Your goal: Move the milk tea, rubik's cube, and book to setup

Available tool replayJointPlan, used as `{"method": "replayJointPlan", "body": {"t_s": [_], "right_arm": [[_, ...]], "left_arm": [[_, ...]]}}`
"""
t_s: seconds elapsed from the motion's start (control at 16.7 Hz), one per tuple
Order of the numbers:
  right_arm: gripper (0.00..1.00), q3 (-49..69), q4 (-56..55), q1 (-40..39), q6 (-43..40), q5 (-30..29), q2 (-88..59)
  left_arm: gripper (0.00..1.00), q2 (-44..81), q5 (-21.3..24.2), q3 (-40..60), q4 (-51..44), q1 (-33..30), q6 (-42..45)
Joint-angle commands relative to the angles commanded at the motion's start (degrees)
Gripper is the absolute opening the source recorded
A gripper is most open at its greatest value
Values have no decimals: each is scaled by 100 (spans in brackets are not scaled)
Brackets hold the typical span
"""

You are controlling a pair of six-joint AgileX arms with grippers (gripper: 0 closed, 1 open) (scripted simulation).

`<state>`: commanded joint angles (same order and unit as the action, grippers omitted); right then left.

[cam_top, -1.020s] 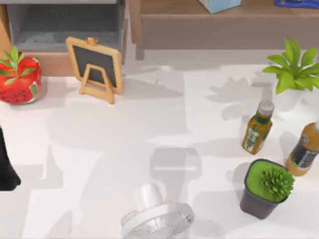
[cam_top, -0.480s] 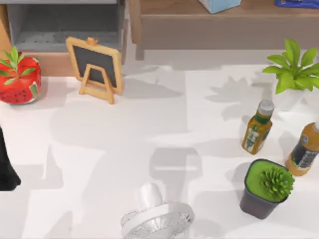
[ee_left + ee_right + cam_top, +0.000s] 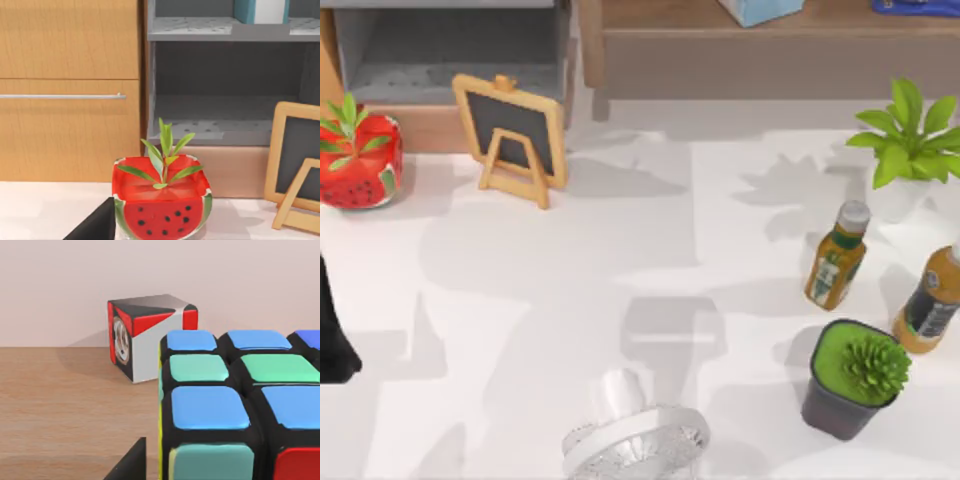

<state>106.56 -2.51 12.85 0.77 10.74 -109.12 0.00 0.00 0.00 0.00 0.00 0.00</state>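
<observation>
Two wide pieces of furniture stood at the far edge of the white desk point(image 3: 620, 250): a grey open cabinet point(image 3: 450, 50) on the left and a wooden shelf point(image 3: 740, 20) on the right. On the desk sat a green plant in a white pot point(image 3: 910, 140), a dark pot with a succulent point(image 3: 850, 378), a white fan point(image 3: 635, 440), a small chalkboard easel point(image 3: 512, 135), a watermelon planter point(image 3: 358, 160) and two tea bottles point(image 3: 838, 255). The rubik's cube point(image 3: 235, 405) loomed close before the right arm's wrist camera, resting on or just above a wooden surface, with a red, white and black box point(image 3: 150, 335) standing apart behind it. Whether the right pincer gripped the cube I could not tell; a dark finger point(image 3: 127, 462) showed beside it. The left arm point(image 3: 332, 330) idled at the desk's left edge, facing the planter, its pincer's state unclear too. My guess was the cube step was under way; next it would need releasing and a clean withdrawal.
</observation>
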Motion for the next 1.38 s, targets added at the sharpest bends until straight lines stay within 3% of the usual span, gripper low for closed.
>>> {"method": "replayJointPlan", "body": {"t_s": [0.6, 0.96, 1.38], "right_arm": [[100, -22, 1, 4, 1, 7, 18], [100, -868, -191, 86, 4, 89, 675], [100, -1049, -175, 29, -20, 78, 838]], "left_arm": [[100, 0, 0, 0, 0, 0, 0], [100, 0, 0, 0, 0, 0, 0], [100, 0, 0, 0, 0, 0, 0]]}}
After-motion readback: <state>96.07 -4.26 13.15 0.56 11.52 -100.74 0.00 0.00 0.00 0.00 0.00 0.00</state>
